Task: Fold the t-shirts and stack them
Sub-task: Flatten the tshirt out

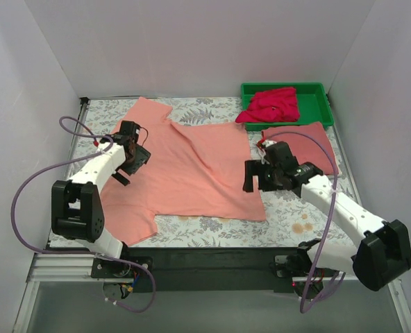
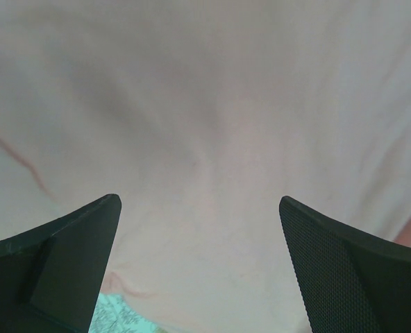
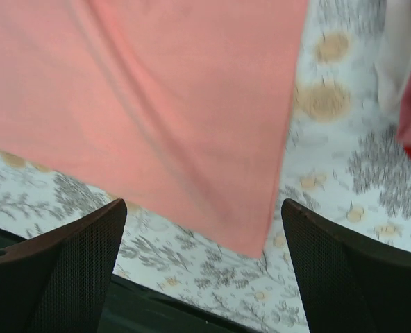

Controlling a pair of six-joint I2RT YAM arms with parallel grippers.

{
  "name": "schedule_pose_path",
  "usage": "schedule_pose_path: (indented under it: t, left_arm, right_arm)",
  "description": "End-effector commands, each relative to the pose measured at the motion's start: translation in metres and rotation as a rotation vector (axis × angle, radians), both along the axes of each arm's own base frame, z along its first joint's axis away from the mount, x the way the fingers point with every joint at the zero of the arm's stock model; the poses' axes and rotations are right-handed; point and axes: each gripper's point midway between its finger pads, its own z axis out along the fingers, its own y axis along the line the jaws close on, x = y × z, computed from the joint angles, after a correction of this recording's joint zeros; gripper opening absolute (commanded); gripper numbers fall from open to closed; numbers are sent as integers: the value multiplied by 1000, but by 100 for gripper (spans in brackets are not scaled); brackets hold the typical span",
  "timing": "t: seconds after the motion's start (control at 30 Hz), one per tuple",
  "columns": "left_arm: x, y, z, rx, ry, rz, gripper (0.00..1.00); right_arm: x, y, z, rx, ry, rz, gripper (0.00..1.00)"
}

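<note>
A light salmon-pink t-shirt [image 1: 191, 166] lies spread out on the patterned table. My left gripper [image 1: 130, 166] is open and empty, hovering just above the shirt's left part, which fills the left wrist view [image 2: 205, 125]. My right gripper [image 1: 254, 177] is open and empty beside the shirt's right edge; the right wrist view shows the shirt's lower right corner [image 3: 257, 239] between the fingers. A folded dusty rose t-shirt [image 1: 306, 142] lies at the right. A bunched red and magenta heap of t-shirts [image 1: 271, 104] sits in the green tray [image 1: 316, 90].
The green tray stands at the back right corner. White walls enclose the table on three sides. The table's black front edge [image 1: 212, 260] runs along the near side and shows in the right wrist view [image 3: 150, 312].
</note>
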Motion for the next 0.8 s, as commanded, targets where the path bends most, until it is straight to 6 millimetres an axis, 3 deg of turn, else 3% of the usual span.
schedule_pose_path:
  t: [0.0, 0.03, 0.07, 0.13, 0.2, 0.23, 0.33, 0.37, 0.4, 0.43, 0.47, 0.5, 0.53, 0.6, 0.63, 0.7, 0.77]
  left_arm:
    - [46, 12, 25, -24, -99, -30, 98]
    - [61, 12, 26, -25, -107, -80, 98]
    - [71, 12, 28, -32, -123, -90, 98]
    - [94, 9, 24, -55, -114, -140, 98]
    - [109, 8, 18, -55, -109, -157, 98]
    - [117, 6, 16, -60, -116, -181, 98]
    - [137, 12, -2, -47, -89, -203, 98]
    - [138, 18, -23, -27, -34, -194, 98]
    - [143, 23, -21, -18, -28, -184, 98]
    - [144, 32, -29, -11, -8, -169, 98]
    - [145, 36, -33, -1, 7, -160, 98]
    - [146, 38, -45, 1, 33, -162, 98]
    - [147, 53, -49, 2, 42, -135, 98]
    - [146, 62, -63, 23, 82, -123, 98]
    - [146, 68, -67, 27, 94, -114, 98]
    - [147, 73, -74, 29, 107, -116, 98]
    - [149, 78, -80, 33, 117, -119, 98]
  right_arm:
    - [54, 40, 41, 85, -142, 100, 98]
    - [73, 53, 62, 107, -199, 121, 98]
    - [88, 61, 47, 80, -172, 129, 98]
    - [129, 82, 47, 69, -206, 146, 98]
    - [156, 96, 44, 59, -211, 150, 98]
    - [177, 109, 33, 47, -202, 173, 98]
    - [208, 119, 18, 3, -206, 168, 98]
    - [225, 127, 11, -3, -207, 170, 98]
    - [232, 130, 4, -10, -200, 174, 98]
    - [237, 132, -17, -29, -161, 184, 98]
    - [242, 135, -22, -35, -160, 194, 98]
    - [254, 140, -15, -24, -181, 191, 98]
    - [257, 141, -36, -36, -147, 194, 98]
    - [268, 143, -38, -23, -147, 191, 98]
    - [269, 144, -53, -20, -119, 189, 98]
    - [279, 142, -56, -4, -119, 170, 98]
    - [284, 140, -71, -5, -97, 161, 98]
